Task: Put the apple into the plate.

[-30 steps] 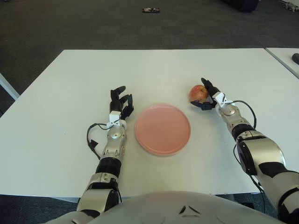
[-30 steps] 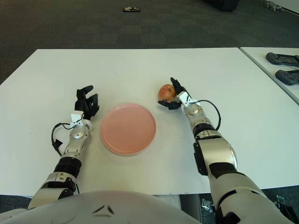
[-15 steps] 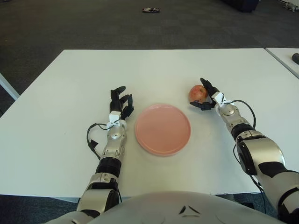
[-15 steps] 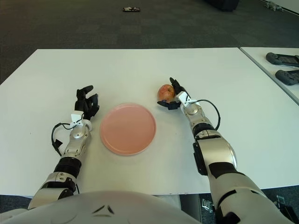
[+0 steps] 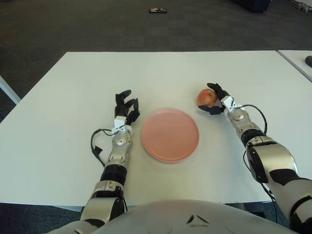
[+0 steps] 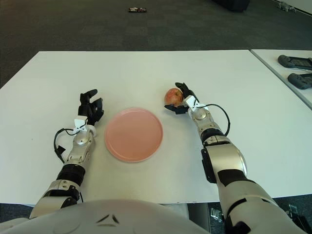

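A red-yellow apple (image 5: 206,97) sits right of the round pink plate (image 5: 169,134) on the white table. My right hand (image 5: 215,100) is against the apple's right side, its black fingers curled around it from behind and below. The plate holds nothing. My left hand (image 5: 125,106) shows just left of the plate, fingers relaxed and pointing away from me, holding nothing.
The white table (image 5: 87,83) spreads wide around the plate. A second table (image 6: 292,61) at the far right carries dark controllers (image 6: 295,61). A small dark object (image 5: 157,10) lies on the carpet beyond the table.
The right hand's fingers have closed a little more around the apple, which has stayed in place. The left hand has not moved.
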Robot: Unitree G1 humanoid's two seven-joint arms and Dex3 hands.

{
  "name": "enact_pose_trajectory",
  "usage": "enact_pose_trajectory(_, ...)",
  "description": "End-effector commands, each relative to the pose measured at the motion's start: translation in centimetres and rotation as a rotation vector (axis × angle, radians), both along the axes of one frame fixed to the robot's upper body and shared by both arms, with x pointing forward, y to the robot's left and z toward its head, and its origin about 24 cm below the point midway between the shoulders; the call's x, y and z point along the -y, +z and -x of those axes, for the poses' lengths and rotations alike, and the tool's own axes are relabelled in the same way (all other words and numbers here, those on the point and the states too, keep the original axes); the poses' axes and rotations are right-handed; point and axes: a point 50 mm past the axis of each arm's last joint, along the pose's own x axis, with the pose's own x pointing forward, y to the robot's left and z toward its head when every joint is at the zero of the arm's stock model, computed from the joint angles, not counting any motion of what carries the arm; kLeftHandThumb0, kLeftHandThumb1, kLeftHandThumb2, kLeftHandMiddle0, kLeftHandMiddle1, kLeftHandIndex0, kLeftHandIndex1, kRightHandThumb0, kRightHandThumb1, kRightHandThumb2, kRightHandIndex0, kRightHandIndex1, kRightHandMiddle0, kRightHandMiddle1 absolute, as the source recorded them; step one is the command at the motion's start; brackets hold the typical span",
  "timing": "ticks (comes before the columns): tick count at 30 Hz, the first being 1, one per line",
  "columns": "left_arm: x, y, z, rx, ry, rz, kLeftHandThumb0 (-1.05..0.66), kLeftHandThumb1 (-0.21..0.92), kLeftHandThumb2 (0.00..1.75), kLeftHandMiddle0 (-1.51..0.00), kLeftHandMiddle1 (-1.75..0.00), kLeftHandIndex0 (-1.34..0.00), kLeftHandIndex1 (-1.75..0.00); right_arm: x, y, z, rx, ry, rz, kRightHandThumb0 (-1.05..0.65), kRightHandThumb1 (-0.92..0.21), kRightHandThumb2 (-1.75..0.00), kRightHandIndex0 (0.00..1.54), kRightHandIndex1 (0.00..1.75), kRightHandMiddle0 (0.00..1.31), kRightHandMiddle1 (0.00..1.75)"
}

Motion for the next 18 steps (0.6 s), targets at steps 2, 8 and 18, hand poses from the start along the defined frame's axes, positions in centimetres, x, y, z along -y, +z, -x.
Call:
enact_pose_trajectory(2, -0.14, -1.43, 0.79, -0.077, 0.012, 0.000, -0.71, 0.92, 0.53, -0.30, -0.77, -0.07, -1.22, -0.19, -2.09, 1.30, -0.061, -0.032, 0.016, -0.70, -0.35, -0.78, 0.77, 1.65, 0.51, 1.69)
enact_pose_trajectory(8, -0.11, -1.41, 0.81, -0.075, 0.012, 0.004, -0.71, 0.92, 0.53, -0.30, -0.77, -0.07, -1.21, -0.04, -2.23, 1.34, -0.047, -0.117, -0.024, -0.44, -0.32, -0.94, 1.05, 1.74, 0.86, 1.74)
enact_pose_trajectory(18, -0.09, -1.36, 0.83, -0.073, 0.011, 0.003, -0.73, 0.92, 0.53, -0.31, -0.77, -0.07, -1.22, 0.00, -2.31, 1.40, -0.032, -0.129, 0.030, -0.24, -0.30, -1.12, 1.19, 1.75, 0.94, 1.75)
